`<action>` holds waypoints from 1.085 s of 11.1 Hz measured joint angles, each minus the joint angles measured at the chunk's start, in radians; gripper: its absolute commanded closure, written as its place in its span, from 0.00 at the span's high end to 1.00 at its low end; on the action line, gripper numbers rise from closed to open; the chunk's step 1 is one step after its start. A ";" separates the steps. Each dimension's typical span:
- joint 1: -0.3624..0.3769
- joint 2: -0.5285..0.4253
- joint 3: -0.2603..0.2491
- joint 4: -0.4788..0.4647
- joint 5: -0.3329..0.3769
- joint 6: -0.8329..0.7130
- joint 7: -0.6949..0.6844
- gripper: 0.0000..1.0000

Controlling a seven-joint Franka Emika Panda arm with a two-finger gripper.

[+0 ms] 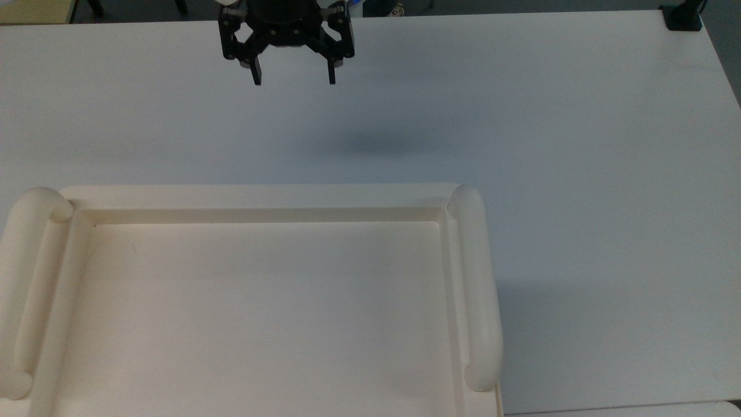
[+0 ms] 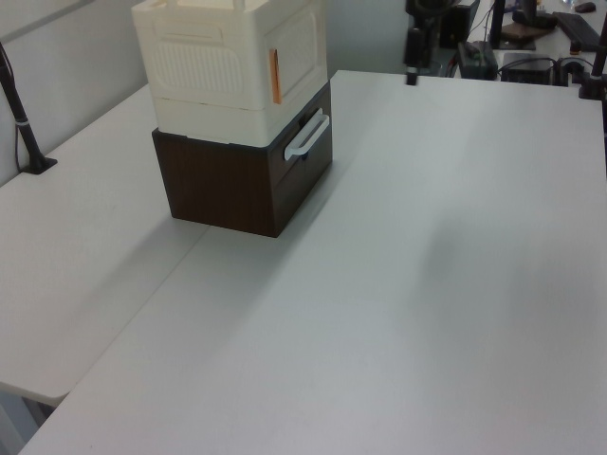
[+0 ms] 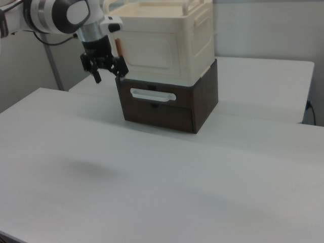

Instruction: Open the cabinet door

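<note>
Wide white table (image 3: 167, 187), cream cabinet (image 3: 162, 50) on it, splayed-fingered gripper (image 1: 293, 80) high above.

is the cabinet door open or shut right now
Shut: the cabinet door sits flush with the cream cabinet front, and the gripper hangs clear of it.

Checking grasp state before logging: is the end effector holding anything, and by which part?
Nothing is held. The end effector hangs open above the bare table, apart from the cabinet door.

Even, soft overhead light; faint diffuse shadow on white table (image 1: 579, 116); slight haze.
</note>
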 measured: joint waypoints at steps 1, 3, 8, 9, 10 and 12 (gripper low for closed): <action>0.024 0.009 0.000 0.000 0.000 0.102 0.004 1.00; 0.077 0.036 0.000 -0.001 0.000 0.297 0.027 1.00; 0.168 0.199 -0.046 0.081 0.000 0.702 0.135 0.91; 0.179 0.228 -0.065 0.105 0.000 0.738 0.146 0.84; 0.187 0.247 -0.074 0.120 0.000 0.780 0.151 0.77; 0.196 0.265 -0.083 0.131 -0.001 0.835 0.153 0.61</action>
